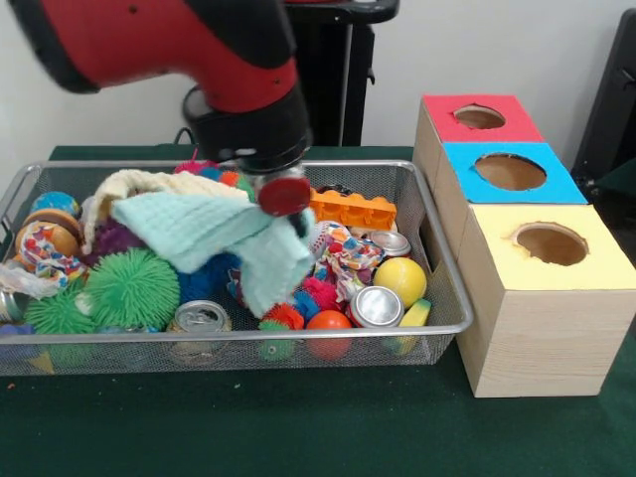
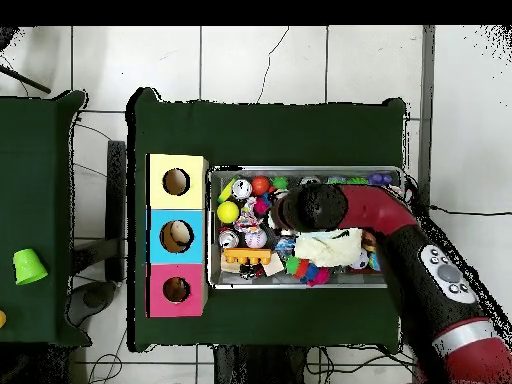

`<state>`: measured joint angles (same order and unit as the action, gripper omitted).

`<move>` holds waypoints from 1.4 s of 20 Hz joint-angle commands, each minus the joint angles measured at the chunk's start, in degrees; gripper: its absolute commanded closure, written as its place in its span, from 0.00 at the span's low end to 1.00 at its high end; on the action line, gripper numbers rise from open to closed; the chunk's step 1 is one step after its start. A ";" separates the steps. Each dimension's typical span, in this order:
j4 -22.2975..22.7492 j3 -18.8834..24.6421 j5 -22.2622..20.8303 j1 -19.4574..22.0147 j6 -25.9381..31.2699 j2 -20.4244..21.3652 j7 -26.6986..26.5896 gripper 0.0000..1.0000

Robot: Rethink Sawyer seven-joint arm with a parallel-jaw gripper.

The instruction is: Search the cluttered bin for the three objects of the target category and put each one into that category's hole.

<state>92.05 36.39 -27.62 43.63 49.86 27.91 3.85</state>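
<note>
- No readable text, label, brand, number or sign shows in either view.
- The silver cans near the wire basket's front rim show plain lids only; nothing legible on them.
- The patterned balls at the basket's left end carry coloured blotches, and no letters can be made out there.
- The three wooden boxes, topped red, blue and yellow, bear holes but no markings.
- The red arm's grey panel in the overhead view has small round buttons; any symbols on them are too small to read.
</note>
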 commanded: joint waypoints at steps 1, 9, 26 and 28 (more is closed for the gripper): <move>10.23 -5.13 7.77 -8.28 -8.69 5.94 35.48 1.00; 13.83 -6.18 9.89 -8.89 -16.53 4.58 35.76 1.00; 14.47 -5.40 9.40 -6.07 -18.61 1.66 33.05 1.00; 14.55 -5.58 9.65 -6.06 -18.30 1.75 33.38 1.00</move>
<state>105.07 33.70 -19.41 37.01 32.22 31.48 24.18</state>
